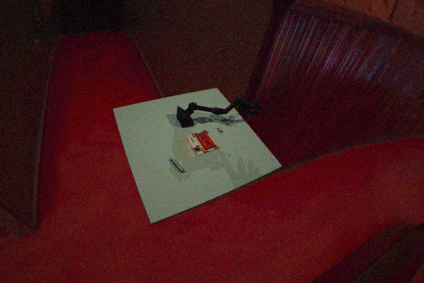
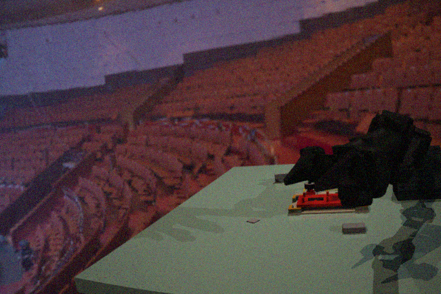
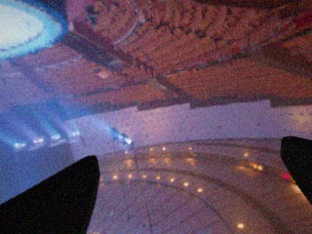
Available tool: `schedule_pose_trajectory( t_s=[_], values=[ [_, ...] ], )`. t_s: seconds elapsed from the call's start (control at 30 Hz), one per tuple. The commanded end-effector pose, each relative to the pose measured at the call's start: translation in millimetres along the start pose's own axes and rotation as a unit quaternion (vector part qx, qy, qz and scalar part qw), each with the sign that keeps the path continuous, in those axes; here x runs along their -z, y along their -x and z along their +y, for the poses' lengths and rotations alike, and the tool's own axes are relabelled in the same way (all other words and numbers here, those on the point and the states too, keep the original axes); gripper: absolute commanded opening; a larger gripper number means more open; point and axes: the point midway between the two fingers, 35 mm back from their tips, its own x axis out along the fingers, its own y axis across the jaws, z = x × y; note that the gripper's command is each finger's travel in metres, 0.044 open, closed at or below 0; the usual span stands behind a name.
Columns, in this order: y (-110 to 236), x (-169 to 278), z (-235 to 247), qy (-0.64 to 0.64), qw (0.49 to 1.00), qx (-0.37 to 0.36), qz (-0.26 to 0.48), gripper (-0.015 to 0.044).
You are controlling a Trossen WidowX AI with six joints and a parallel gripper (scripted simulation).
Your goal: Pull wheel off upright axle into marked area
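Observation:
A small dark wheel [image 1: 197, 148] [image 2: 309, 186] sits on an upright axle at the near-left end of a red plate [image 1: 206, 139] [image 2: 317, 200] on a pale base. The marked area is a yellow outline [image 1: 180, 148] on the table just left of the wheel. My gripper [image 1: 255, 107] [image 3: 188, 156] is open and empty. It hangs out past the table's far right edge, well away from the wheel. The wrist view shows only the hall between the two dark fingers. In the exterior view the black arm [image 2: 377, 162] hides part of the plate.
The pale green table [image 1: 157, 191] [image 2: 220, 258] carries a grey bar [image 1: 177, 165] [image 2: 279, 177], a small grey block [image 1: 220, 130] [image 2: 353, 227] and a tiny flat piece [image 2: 253, 220]. The arm's base [image 1: 184, 116] stands behind the plate.

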Motion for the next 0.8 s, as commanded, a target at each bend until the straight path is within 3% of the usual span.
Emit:
schedule_pose_trajectory(
  t_s=[0.0,0.1,0.43,0.77],
  values=[
    [1,2,-1,-0.002,1.0,0.002,0.002,0.0374],
    [16,28,-19,-0.037,0.999,0.027,0.027,0.03],
    [87,128,-84,-0.156,0.97,0.136,0.125,0.03],
    [173,227,-110,-0.278,0.908,0.23,0.211,0.03]
  ],
)
